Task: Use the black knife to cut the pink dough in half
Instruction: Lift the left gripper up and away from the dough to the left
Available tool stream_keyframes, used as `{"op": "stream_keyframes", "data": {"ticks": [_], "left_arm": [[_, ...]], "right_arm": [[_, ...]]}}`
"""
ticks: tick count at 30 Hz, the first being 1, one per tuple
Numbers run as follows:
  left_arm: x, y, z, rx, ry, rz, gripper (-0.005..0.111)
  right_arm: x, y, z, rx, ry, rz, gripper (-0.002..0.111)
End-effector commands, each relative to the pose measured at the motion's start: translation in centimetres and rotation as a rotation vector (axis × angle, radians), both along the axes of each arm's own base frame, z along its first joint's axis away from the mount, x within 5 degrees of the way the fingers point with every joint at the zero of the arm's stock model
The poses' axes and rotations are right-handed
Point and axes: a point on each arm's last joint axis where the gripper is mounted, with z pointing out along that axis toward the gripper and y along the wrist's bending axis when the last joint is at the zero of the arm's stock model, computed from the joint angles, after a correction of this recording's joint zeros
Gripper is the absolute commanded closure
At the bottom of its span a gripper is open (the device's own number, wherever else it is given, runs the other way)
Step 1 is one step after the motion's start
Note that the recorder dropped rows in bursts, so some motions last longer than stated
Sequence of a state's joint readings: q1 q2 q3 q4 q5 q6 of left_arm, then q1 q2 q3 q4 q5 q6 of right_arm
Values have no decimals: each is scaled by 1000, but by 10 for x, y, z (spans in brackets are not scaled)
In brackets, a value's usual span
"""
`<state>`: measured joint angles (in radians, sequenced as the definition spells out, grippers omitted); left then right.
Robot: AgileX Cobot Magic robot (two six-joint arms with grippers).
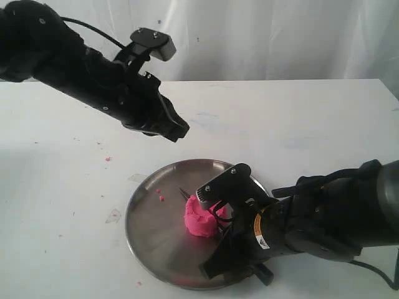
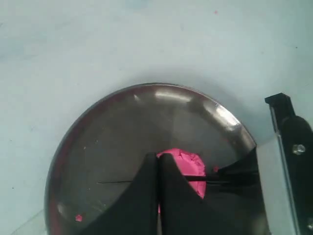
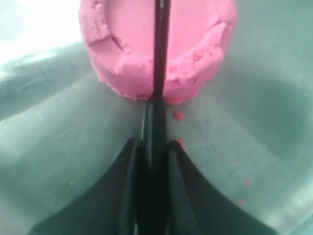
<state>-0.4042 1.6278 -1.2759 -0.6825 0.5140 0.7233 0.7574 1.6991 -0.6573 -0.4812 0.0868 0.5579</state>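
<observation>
Closest to our lens, the right pincer (image 3: 155, 161) had its two matte black fingers clamped tight on the handle of the black knife (image 3: 159, 54), whose slim blade ran straight away from the wrist across the middle of the pink dough (image 3: 159, 46). Seen from outside, the knife's long axis lay from the right arm toward the far left of the plate, its pointed tip (image 1: 184, 193) sticking out just past the dough. That dough (image 1: 202, 221) was one soft, bright lump, round with a dished, crumbly-edged top, sitting a little right of the centre of a round, shiny steel plate (image 1: 149, 233). We saw a few tiny pink crumbs (image 1: 160, 195) on the metal. Beyond, the left pincer (image 2: 158, 196) hung above the white table (image 1: 56, 205) with its fingers pressed together, holding nothing.
</observation>
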Motion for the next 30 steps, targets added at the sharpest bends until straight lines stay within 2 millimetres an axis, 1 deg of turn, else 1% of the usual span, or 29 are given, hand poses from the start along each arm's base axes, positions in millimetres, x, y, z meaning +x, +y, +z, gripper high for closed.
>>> {"op": "stream_keyframes", "data": {"ticks": [1,10,14,15,19,24,27,30], "left_arm": [[-20,5,22,-26,11,-23,107],[-46,16,60,-79,-60,1,107],[-56,24,58,-41,-65,30,107],[-59,27,57,-43,-80,48,107],[-69,34,57,-69,-105,104,107],[-89,45,58,-101,-121,146,107],[-108,53,60,-119,-138,154,107],[-120,58,63,-133,-148,155,107]], "right_arm": [[-1,-4,-5,-51,19,3,108],[-2,-8,-7,-97,39,-10,108],[-1,-7,-2,-88,25,-13,108],[0,-6,2,-76,16,-14,108],[0,-7,4,-75,12,-15,108],[-1,-7,4,-78,17,-21,108],[-1,-7,3,-72,27,-34,108],[-3,-7,3,-79,34,-32,108]]}}
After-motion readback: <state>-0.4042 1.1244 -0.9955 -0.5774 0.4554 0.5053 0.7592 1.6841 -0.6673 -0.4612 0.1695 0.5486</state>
